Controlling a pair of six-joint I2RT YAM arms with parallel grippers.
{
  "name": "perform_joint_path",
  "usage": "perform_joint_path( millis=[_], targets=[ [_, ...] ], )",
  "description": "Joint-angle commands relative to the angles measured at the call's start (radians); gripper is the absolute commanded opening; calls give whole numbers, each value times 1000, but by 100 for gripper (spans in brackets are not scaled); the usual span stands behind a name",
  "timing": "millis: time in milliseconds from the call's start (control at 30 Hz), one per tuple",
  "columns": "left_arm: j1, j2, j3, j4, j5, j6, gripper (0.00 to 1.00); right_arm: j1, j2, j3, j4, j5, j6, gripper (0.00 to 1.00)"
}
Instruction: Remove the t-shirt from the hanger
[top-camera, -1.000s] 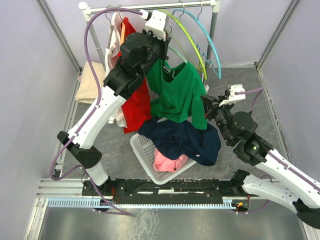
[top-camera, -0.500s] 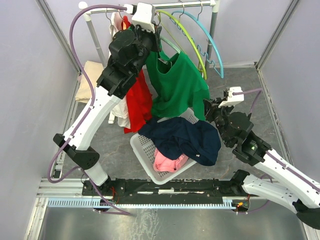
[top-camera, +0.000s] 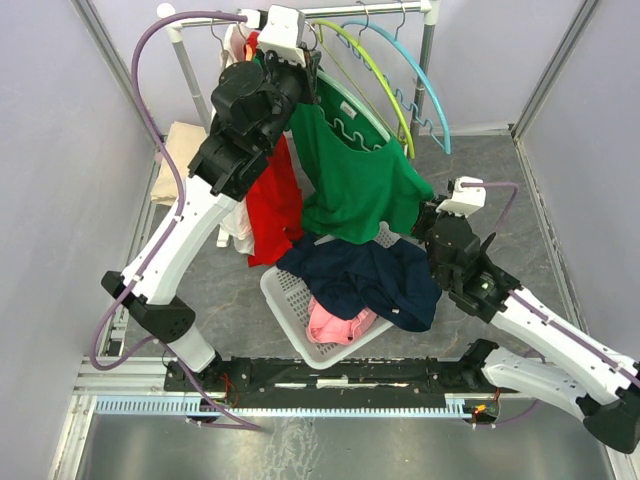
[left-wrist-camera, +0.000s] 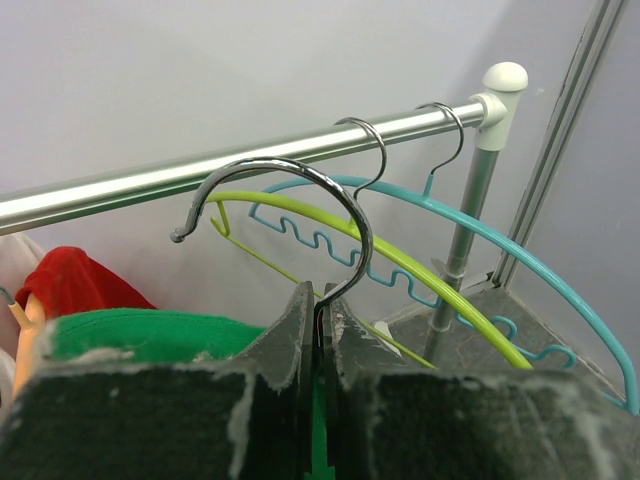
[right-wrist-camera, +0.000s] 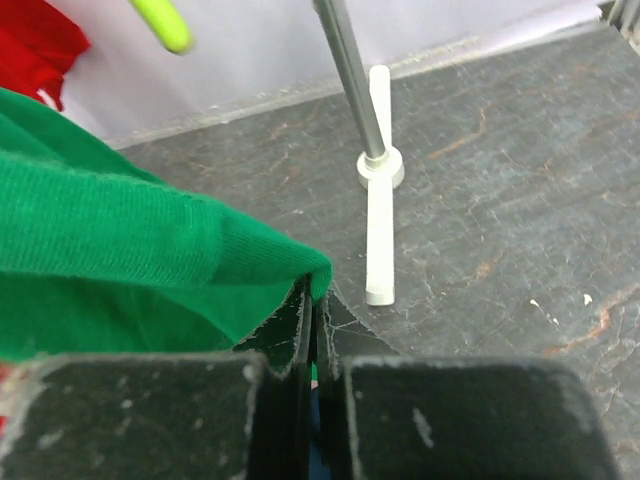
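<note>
Left gripper (left-wrist-camera: 320, 312): high at far left-centre, jaws closed on wire neck of hanger (left-wrist-camera: 262, 162), hook just beside rail (left-wrist-camera: 150, 180). Green t-shirt (top-camera: 355, 185) on hanger, hanging above basket (top-camera: 283, 300) and navy garment (top-camera: 375, 280). Right gripper (right-wrist-camera: 316, 300): right of basket, jaws pinching t-shirt's lower right edge.
</note>
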Motion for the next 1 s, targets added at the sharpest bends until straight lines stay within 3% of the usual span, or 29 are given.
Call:
perform_joint_path(
  millis=[0,400,500,667,767,967],
  targets=[
    [5,-98,20,133,-14,-42,3,-44,34,-25,4,7,91,2],
    [9,-152,-20,146,-35,-46,3,-86,58,-65,36,-98,124,2],
    [9,-151,-42,135,-30,-51,3,-86,8,-72,72,-156,69,14],
    [9,-167,-115,148,-23,-66,3,-86,-99,-102,138,-248,-35,48],
    [9,-155,-110,138,-31,-61,3,-86,-156,-123,177,-313,-81,56],
    [10,-130,-91,132,-35,-56,3,-87,-223,-148,257,-514,-172,60]
  ],
)
